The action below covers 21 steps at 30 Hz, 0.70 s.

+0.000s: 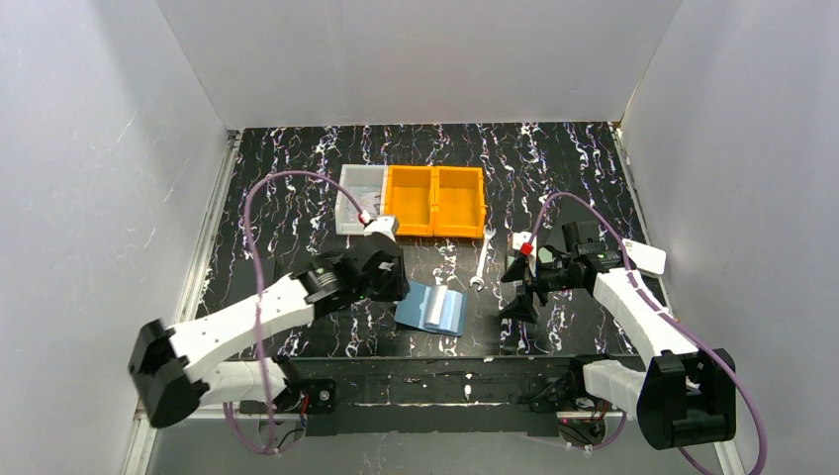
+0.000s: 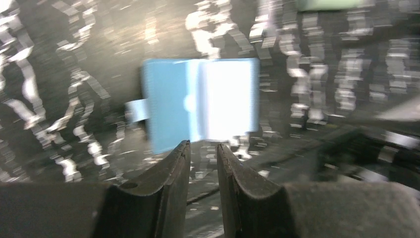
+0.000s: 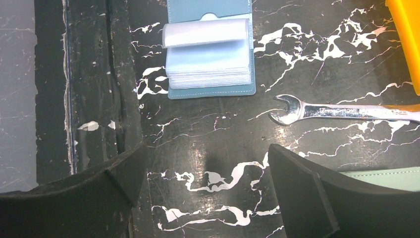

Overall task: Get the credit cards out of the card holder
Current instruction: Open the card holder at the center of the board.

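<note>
One card holder (image 1: 431, 308) lies open on table (image 1: 297, 198).

Card holder (image 1: 431, 308) lies open on the worktop (image 1: 287, 213), close to the near edge, roughly centre, with a pale patch down its middle. Left gripper (image 1: 394, 285) is at the holder's left edge, state unclear. Right gripper (image 1: 518, 290) is right of the holder, apart from it, fingers spread. Wrench (image 1: 482, 259) lies between them. Orange bins (image 1: 435, 201) and clear bin (image 1: 356, 198) sit side by side, further back.
</note>
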Available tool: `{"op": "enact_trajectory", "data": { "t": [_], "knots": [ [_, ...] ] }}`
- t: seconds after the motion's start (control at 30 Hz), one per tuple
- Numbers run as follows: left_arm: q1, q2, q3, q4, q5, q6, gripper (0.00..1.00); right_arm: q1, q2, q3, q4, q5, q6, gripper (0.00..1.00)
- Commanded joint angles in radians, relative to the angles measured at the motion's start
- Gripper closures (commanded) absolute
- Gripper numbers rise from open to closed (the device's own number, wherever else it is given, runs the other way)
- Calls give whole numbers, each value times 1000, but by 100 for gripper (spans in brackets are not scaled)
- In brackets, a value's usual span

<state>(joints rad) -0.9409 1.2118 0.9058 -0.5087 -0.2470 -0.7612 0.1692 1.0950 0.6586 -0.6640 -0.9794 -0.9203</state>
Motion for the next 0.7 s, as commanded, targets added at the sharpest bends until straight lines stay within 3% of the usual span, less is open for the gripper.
{"op": "enact_trajectory", "data": {
  "t": [0.0,0.1,0.27,0.67],
  "knots": [
    [-12,-123,-50,231,260,11,74,-5,0,43,-14,-30,-11,0],
    [-32,-54,-45,316,379,-23,75,-5,-1,43,-16,-28,-10,0],
    [-114,136,37,334,347,-36,76,-5,-6,41,-12,-21,-5,0],
    [-164,460,191,149,113,-8,76,-5,-7,41,-8,-12,-3,0]
  ]
}}
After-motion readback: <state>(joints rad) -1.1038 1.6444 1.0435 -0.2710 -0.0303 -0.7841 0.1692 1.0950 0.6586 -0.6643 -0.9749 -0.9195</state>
